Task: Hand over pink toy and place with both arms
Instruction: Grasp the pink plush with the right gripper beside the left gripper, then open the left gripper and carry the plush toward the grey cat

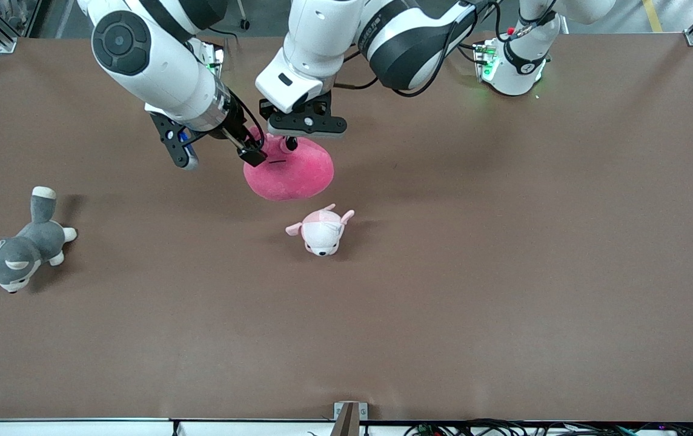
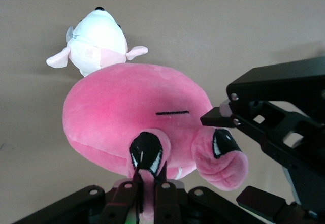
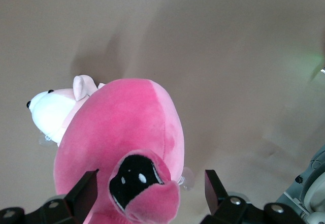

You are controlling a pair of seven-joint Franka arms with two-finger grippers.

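Above the table, left fingers (image 2: 147,183) pinch the pink toy (image 1: 289,172).

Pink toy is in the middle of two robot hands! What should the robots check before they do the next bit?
1. Left gripper shut on the pink toy: ok, pinching it by one dark eye.
2. Right gripper open: ok, a finger on each side of the other eye bump.
3. Right gripper holding the toy: not ok, not yet shut.
4. Puppy plush out of the way: ok, apart from the toy and nearer the front camera.
5. Husky plush out of the way: ok, toward the right arm's end of the table.
6. Spot to put the toy down: cannot tell.
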